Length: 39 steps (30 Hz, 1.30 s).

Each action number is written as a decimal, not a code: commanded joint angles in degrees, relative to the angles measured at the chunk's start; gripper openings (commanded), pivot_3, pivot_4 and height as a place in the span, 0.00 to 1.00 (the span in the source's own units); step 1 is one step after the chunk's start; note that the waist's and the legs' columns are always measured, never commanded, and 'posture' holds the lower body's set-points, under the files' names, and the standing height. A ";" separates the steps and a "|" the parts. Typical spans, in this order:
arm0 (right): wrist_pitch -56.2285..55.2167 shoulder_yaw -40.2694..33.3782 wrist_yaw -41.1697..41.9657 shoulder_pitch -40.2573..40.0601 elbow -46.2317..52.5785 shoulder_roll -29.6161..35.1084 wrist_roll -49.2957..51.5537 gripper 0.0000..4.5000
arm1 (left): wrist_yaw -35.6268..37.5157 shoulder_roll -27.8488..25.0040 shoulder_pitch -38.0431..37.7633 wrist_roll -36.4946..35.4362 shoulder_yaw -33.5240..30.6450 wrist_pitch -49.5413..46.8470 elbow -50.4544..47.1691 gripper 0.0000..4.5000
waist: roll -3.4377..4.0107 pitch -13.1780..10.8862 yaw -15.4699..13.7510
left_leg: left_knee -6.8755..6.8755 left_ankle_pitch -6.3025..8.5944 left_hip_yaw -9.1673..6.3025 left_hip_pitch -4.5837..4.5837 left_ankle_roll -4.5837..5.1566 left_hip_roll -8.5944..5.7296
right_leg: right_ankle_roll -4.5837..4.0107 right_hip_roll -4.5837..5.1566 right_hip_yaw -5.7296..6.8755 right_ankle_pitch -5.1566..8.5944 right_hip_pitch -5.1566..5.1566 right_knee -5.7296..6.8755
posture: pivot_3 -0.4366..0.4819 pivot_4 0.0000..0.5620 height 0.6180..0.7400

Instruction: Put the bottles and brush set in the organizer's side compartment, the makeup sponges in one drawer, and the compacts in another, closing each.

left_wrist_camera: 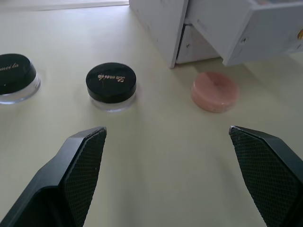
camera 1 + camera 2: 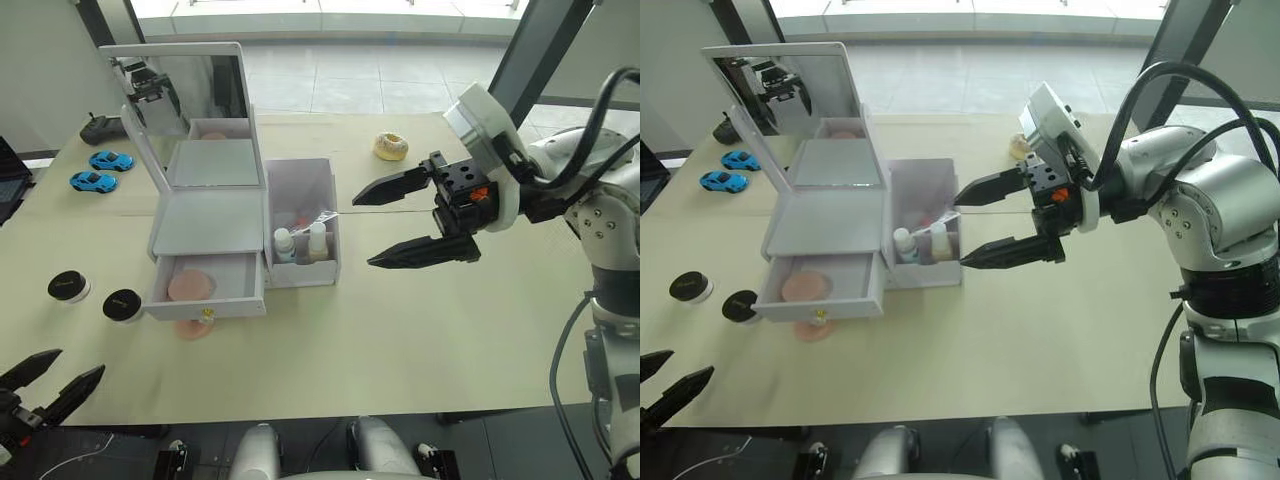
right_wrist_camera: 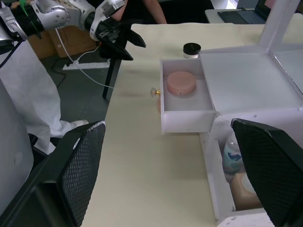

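Observation:
The white organizer [image 2: 205, 225] stands with its mirror lid up. Its side compartment [image 2: 327, 190] holds two small bottles [image 2: 285, 243] and a clear brush set packet [image 2: 308, 217]. The upper drawer [image 2: 210, 300] is pulled out with one pink makeup sponge [image 2: 192, 285] inside. Another sponge [image 1: 214, 91] lies on the table under the drawer front. Two black-lidded compacts [image 2: 68, 287] [image 2: 122, 305] sit left of the drawer. My right gripper [image 2: 362, 232] hovers open just right of the side compartment, holding nothing. My left gripper [image 2: 78, 363] is open and low, near the table's front left edge.
Two blue toy cars [image 2: 100, 170] and a black device [image 2: 100, 125] lie at the far left, and a donut-shaped item [image 2: 390, 146] sits behind my right gripper. A person in white clothing [image 3: 19, 94] stands beyond the table edge.

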State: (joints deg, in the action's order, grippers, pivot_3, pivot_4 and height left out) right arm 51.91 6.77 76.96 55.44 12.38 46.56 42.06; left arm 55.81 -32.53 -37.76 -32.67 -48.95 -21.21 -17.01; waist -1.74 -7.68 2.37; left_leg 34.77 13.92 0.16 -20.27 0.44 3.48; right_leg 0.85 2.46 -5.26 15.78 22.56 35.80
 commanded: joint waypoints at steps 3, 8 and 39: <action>0.10 -2.45 -0.43 -2.25 2.98 3.31 0.35 1.00 | -8.91 2.14 5.04 1.47 8.67 -2.81 -5.18 0.99 | -0.09 0.05 -0.31 | 0.03 0.00 -0.01 -0.04 0.00 -0.12 | 0.01 -0.02 0.03 0.00 -0.05 -0.02 | 0.48 0.27 1.00; 3.91 -7.73 -3.16 -3.98 4.26 4.30 5.81 1.00 | -10.84 1.29 9.84 7.30 17.92 0.16 -3.28 0.99 | -0.26 0.19 0.28 | 0.03 -0.01 -0.03 -0.03 0.01 -0.32 | 0.16 -0.03 -0.09 -0.08 -0.31 0.04 | 0.48 0.27 1.00; 1.91 -6.63 -8.50 -5.82 4.34 3.78 5.44 1.00 | -8.86 -5.15 17.13 5.70 16.87 3.37 6.79 0.66 | -0.05 0.17 0.48 | -0.03 -0.01 -0.20 0.00 0.03 -0.47 | 0.51 -0.08 -0.16 -0.22 -0.28 0.05 | 0.48 0.27 1.00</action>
State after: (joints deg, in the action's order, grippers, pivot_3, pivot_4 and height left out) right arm 55.34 0.56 67.77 48.83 16.38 50.82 47.48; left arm 45.32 -36.10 -20.65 -23.76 -28.07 -17.59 -8.38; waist -1.79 -7.51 2.86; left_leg 34.74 13.91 -0.06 -20.30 0.46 3.01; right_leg 1.29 2.39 -5.38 15.60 22.29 35.84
